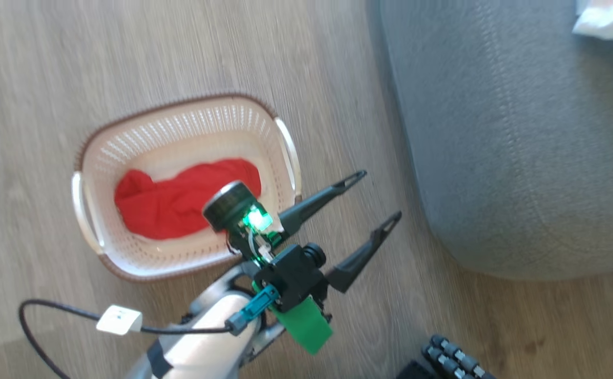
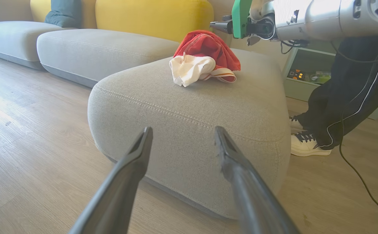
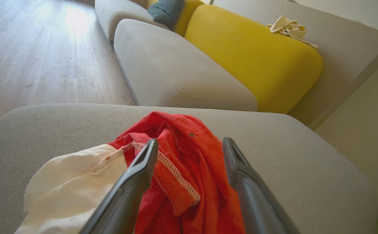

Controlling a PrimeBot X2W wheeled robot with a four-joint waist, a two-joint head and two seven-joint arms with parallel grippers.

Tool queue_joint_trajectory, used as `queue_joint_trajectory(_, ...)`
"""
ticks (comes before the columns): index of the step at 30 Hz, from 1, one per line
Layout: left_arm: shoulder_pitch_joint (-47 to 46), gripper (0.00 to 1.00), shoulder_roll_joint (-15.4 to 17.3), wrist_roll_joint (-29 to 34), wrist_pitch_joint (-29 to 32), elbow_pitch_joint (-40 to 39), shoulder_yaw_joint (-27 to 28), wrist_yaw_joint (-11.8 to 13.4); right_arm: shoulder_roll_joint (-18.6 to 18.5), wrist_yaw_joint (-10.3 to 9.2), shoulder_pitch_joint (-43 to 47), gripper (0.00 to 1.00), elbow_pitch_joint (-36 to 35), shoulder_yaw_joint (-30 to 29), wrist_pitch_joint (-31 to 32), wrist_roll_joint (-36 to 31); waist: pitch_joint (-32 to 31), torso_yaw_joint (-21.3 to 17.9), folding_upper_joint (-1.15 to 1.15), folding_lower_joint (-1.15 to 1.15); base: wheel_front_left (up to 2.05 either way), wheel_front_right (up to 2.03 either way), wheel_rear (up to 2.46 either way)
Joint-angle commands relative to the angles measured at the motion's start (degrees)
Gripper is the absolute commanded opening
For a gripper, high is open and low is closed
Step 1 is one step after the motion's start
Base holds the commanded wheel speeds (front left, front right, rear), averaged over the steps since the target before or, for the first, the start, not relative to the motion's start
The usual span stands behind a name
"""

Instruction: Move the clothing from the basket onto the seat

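Red garment in basket partly hidden behind left arm; basket's near rim hidden likewise; floor around basket blurred.

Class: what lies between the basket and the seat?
In the head view, only bare floor lies between basket and seat, with the open left claw hanging above that strip.

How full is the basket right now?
Not empty: a crumpled red garment lies on the floor of the basket; the rest of its floor is bare.
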Motion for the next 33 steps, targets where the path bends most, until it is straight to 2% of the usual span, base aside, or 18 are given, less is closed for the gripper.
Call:
queue_joint_trajectory(1, 1.22, 1.0, -1.05, -0.55, -0.24, -1.51, 1.89, 0.05, -2.65, -0.02, 1.38, 1.0, -2.75, 1.93, -0.31, 0.47, -4.28, 0.27, -0.01, 0.0, 0.0, 0.0, 0.0)
queue_joint_trajectory(7, 3.2, 1.0, -2.95, -0.98, -0.24, -1.84, 5.41, 1.12, -3.41, -0.02, 4.37, 1.0, -5.56, 6.16, -0.31, 2.37, -9.54, 0.94, -0.01, 0.0, 0.0, 0.0, 0.0)
queue_joint_trajectory(11, 5.05, 1.0, -3.97, -1.42, -0.24, -1.98, 7.27, 1.18, -3.86, -0.02, 7.05, 1.0, -10.37, 8.34, -0.31, 5.16, -13.66, 2.15, -0.01, 0.0, 0.0, 0.0, 0.0)
queue_joint_trajectory(16, 7.36, 1.0, -4.7, -1.78, -0.24, -2.53, 9.66, 1.63, -3.87, -0.02, 12.95, 1.0, -25.23, 10.67, -0.31, 6.44, -18.25, 4.51, -0.01, 0.0, 0.0, 0.0, 0.0)
queue_joint_trajectory(23, 10.9, 1.0, -5.0, -2.23, -0.24, -2.89, 14.59, 4.0, -0.16, -0.02, 22.7, 1.0, -43.86, 13.35, -0.31, 10.97, -23.28, 8.0, -0.01, 0.0, 0.0, 0.0, 0.0)
queue_joint_trajectory(28, 12.54, 1.0, -5.03, -1.23, -0.24, -1.86, 17.4, 9.63, 3.09, -0.02, 28.48, 1.0, -52.84, 16.71, -0.31, 13.42, -25.3, 10.65, -0.01, 0.0, 0.0, 0.0, 0.0)
queue_joint_trajectory(33, 13.87, 1.0, -5.04, -3.67, -0.24, -2.7, 20.05, 15.17, 6.34, -0.02, 34.3, 1.0, -58.44, 20.78, -0.31, 14.32, -26.46, 12.96, -0.01, 0.0, 0.0, 0.0, 0.0)
